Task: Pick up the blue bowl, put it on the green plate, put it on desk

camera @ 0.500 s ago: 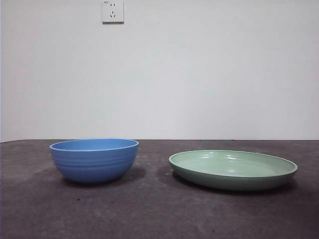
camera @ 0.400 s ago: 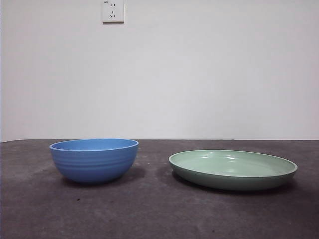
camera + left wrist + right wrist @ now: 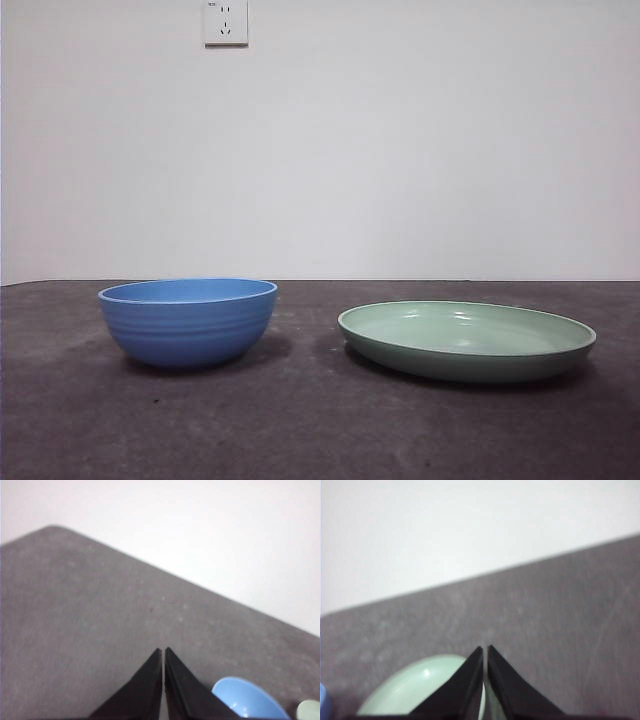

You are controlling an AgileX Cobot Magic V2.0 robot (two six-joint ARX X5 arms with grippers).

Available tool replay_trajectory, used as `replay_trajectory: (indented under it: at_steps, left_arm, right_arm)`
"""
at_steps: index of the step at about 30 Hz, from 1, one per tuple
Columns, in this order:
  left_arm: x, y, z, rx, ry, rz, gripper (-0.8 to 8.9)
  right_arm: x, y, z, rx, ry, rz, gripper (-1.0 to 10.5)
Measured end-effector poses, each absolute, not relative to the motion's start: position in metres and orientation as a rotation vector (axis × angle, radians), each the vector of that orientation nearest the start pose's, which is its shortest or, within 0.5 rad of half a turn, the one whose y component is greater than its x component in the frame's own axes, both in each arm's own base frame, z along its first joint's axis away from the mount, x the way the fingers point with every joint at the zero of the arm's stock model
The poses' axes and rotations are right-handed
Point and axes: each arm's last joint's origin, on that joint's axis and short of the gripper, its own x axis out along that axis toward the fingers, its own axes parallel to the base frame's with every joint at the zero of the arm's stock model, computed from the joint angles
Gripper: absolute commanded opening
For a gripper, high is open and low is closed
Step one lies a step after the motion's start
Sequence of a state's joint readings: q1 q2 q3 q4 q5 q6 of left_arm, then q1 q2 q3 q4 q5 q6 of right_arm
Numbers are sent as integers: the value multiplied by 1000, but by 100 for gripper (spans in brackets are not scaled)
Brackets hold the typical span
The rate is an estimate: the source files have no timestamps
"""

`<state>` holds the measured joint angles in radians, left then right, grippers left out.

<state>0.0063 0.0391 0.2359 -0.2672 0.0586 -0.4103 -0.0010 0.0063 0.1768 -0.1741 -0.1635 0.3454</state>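
The blue bowl (image 3: pixel 188 321) stands upright on the desk (image 3: pixel 300 420) at the left. The green plate (image 3: pixel 466 340) lies on the desk to its right, apart from the bowl and empty. No arm shows in the front view. My left gripper (image 3: pixel 163 651) is shut and empty, high above the desk, with the bowl (image 3: pixel 247 699) and a sliver of the plate (image 3: pixel 310 711) beside its jaws. My right gripper (image 3: pixel 485 649) is shut and empty, high above the desk, with the plate (image 3: pixel 420 687) partly behind its jaws.
A white wall stands behind the desk's far edge, with a wall socket (image 3: pixel 225 22) high at the left. Bare desk surface lies in front of both dishes.
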Motion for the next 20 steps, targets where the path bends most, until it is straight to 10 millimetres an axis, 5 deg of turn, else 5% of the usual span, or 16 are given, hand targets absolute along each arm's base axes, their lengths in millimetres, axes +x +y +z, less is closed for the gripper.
replay_trajectory:
  at_steps: [8,20]
  left_arm:
    - [77,-3,261,-368,148,-95,9]
    - [101,-12,296,-258,446,-396,9]
  right_arm:
    - [73,5,254,322,21,162,8]
    - [91,11,307,199,382,364,8]
